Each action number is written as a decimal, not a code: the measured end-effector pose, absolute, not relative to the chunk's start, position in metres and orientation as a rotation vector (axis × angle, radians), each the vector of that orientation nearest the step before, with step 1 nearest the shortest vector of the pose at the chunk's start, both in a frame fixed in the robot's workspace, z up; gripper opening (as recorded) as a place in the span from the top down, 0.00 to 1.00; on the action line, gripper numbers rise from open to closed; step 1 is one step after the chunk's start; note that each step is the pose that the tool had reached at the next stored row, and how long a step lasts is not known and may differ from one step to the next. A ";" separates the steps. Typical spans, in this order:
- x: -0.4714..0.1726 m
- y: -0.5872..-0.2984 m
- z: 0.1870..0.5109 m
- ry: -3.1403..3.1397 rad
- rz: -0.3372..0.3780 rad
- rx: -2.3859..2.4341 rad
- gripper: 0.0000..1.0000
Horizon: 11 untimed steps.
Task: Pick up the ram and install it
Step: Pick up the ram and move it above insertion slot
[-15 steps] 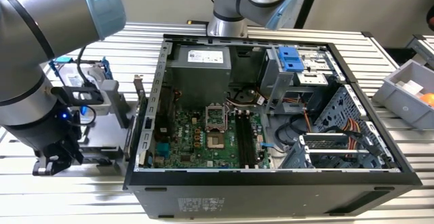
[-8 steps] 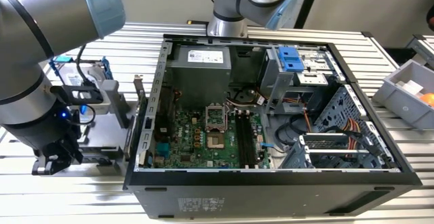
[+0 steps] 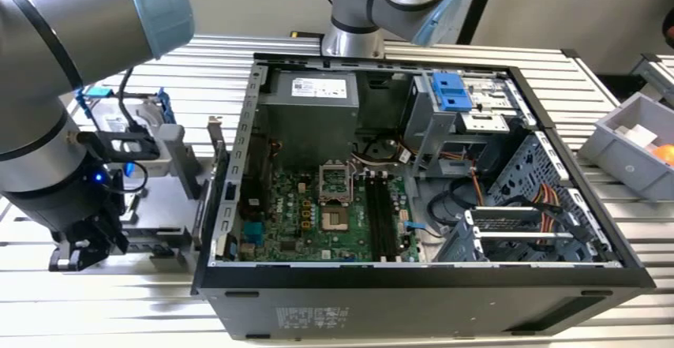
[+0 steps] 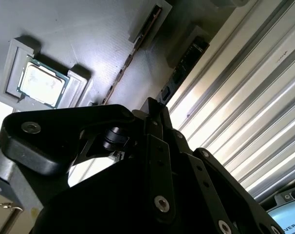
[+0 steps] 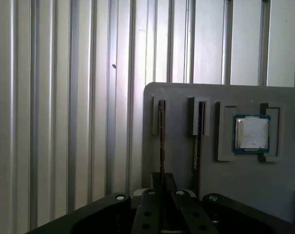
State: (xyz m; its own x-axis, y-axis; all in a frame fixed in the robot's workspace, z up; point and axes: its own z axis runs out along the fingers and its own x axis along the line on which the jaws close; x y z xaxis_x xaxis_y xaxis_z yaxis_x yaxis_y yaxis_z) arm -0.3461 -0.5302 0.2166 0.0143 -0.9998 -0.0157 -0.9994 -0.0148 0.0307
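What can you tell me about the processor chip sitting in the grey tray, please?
The processor chip is small and square, with a dull silver lid that looks like metal, set on a thin green board that shows as a narrow rim around it. It lies flat with its lid facing outward, seated in a recess of the grey tray between two raised grey brackets. Nothing but the tray touches it.

Exterior view high; wrist views share tray (image 5: 181,97)

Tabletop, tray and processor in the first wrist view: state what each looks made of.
Tabletop: likely aluminium; ribbed slats with a bright, streaky sheen. Tray: probably plastic; flat matte grey with moulded slots. Processor: dull silvery metal lid on a greenish board edge.
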 end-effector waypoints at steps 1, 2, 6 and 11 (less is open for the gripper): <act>-0.346 -0.530 0.217 -2.197 -0.051 2.229 1.00; -0.346 -0.530 0.218 -2.197 -0.051 2.229 1.00; -0.346 -0.530 0.221 -2.197 -0.051 2.229 1.00; -0.347 -0.530 0.225 -2.198 -0.049 2.230 1.00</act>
State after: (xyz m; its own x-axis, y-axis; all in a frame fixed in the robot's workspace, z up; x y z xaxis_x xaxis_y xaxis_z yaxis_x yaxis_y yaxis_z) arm -0.3468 -0.5299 0.2253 0.0143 -0.9998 -0.0156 -0.9995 -0.0148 0.0292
